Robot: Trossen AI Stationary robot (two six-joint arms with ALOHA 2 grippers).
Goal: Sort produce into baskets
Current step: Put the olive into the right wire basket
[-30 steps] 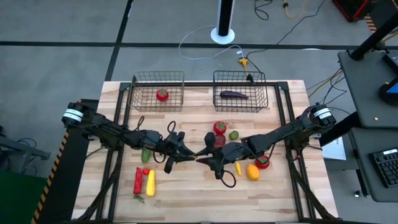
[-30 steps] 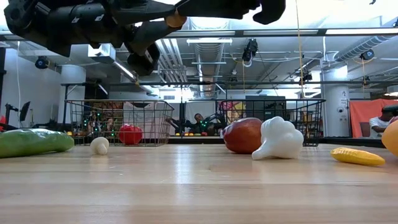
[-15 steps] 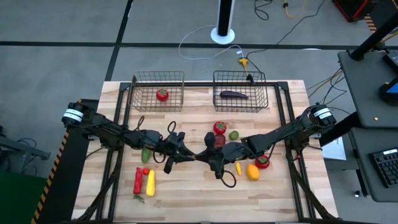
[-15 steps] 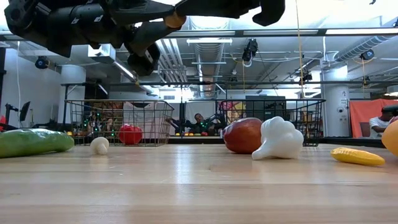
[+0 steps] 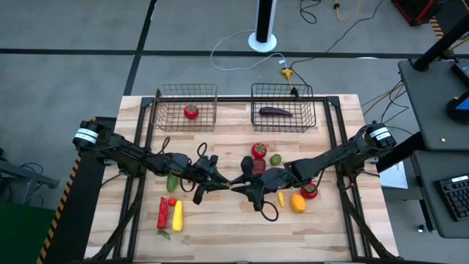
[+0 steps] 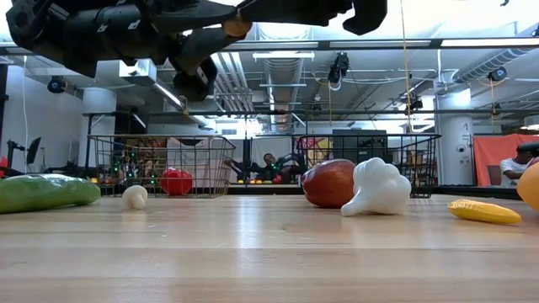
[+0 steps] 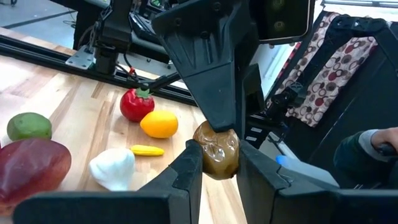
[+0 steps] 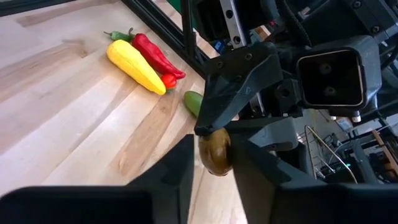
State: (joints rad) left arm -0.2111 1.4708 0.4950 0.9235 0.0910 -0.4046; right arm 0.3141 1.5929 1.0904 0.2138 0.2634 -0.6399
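I have both my grippers up over the middle of the counter, tip to tip. My left gripper and my right gripper each have fingers squeezed on one little brown potato, so I think I am passing it across. The two baskets wait at the far edge, well apart from it.

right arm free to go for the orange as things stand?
Probably not yet. The right gripper has its fingers around the brown piece, which the left gripper also clamps in mid-air. The orange itself lies uncovered close by.
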